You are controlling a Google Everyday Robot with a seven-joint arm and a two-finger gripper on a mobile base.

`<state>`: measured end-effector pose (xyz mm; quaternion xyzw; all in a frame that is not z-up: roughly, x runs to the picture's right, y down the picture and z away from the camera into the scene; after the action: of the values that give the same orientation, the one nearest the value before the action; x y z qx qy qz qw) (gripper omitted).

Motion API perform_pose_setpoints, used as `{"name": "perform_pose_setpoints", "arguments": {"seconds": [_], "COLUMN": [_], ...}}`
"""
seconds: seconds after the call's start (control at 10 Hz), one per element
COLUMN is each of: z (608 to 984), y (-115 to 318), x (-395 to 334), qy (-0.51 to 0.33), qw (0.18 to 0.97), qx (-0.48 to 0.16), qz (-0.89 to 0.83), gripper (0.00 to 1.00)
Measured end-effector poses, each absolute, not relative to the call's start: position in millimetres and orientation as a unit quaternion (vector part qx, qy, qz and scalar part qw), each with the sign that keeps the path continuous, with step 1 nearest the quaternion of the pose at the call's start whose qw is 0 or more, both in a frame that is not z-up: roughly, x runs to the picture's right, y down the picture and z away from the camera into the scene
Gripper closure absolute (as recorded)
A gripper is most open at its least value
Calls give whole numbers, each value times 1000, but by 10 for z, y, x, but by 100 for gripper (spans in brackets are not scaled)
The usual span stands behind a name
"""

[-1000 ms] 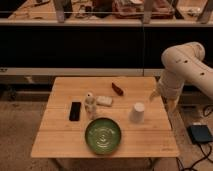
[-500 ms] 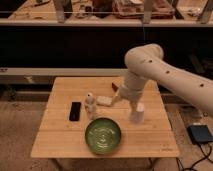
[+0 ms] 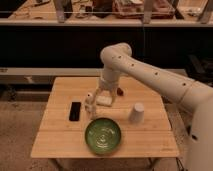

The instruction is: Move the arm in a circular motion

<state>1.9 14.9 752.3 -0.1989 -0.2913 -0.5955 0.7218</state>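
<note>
The cream-white arm (image 3: 155,77) reaches in from the right, bends at a bulbous elbow (image 3: 116,54) and points down over the middle of the wooden table (image 3: 55,142). Its gripper (image 3: 106,97) hangs well above a flat white packet (image 3: 104,101), with the two prongs spread apart and nothing held between them. A small white bottle (image 3: 90,104) stands just left of the gripper. A small red-brown object (image 3: 121,91) lies just to its right.
A green bowl (image 3: 102,135) sits at the front centre. A white cup (image 3: 136,113) stands upside down to the right. A black phone (image 3: 75,111) lies to the left. A dark shelf unit (image 3: 60,45) runs behind the table.
The arm has swung steadily left, from the table's right edge to over its middle. The gripper now hangs above the white packet. The objects on the table have not moved.
</note>
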Motion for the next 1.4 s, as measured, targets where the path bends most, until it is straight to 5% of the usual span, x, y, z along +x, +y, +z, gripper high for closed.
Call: {"name": "perform_pose_setpoints", "arguments": {"seconds": [0.4,0.7,1.0,1.4], "z": [8132,8088,7488,6732], "y": [-509,-640,-528,141], "x": [609,1523,2676,3005], "qy": [-217,-158,-81,-79], "qw": [754,800,846,866], "qx": [-196,-219,-257,-295], "qz": [-588,-535,-460,-395], "gripper": [40,40,40,40]}}
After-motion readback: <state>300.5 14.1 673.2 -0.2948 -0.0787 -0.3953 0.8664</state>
